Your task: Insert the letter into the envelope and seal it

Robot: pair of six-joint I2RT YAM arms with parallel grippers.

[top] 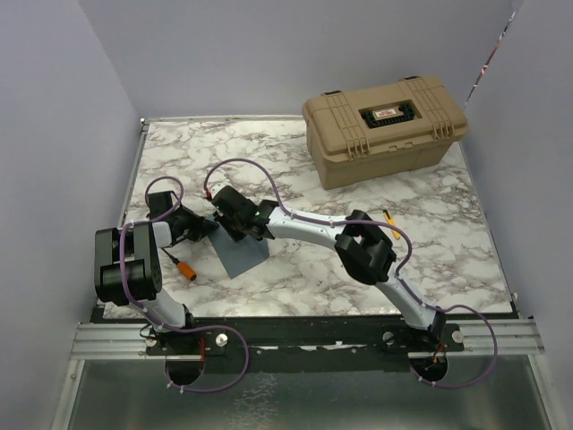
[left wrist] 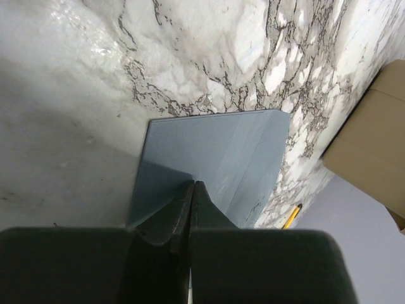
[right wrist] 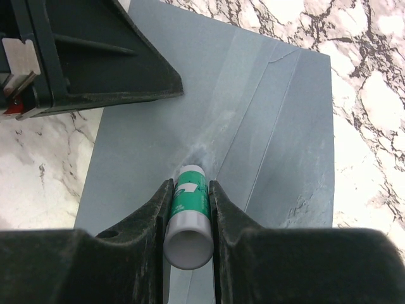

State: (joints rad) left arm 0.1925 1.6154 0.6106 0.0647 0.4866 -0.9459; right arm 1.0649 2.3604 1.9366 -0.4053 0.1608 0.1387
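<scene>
Between the right gripper's [right wrist: 188,187] clamped fingers, a glue stick [right wrist: 188,218] touches the grey envelope [right wrist: 278,126]. The left gripper [left wrist: 192,190], clenched empty, presses the envelope. No letter shows, probably inside; sealing remains.

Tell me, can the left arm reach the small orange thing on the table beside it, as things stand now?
Probably yes. The orange thing lies bare close beside the left arm, and nothing covers it. But the left gripper is shut, its tip down on the envelope, so it must first lift and open.
</scene>
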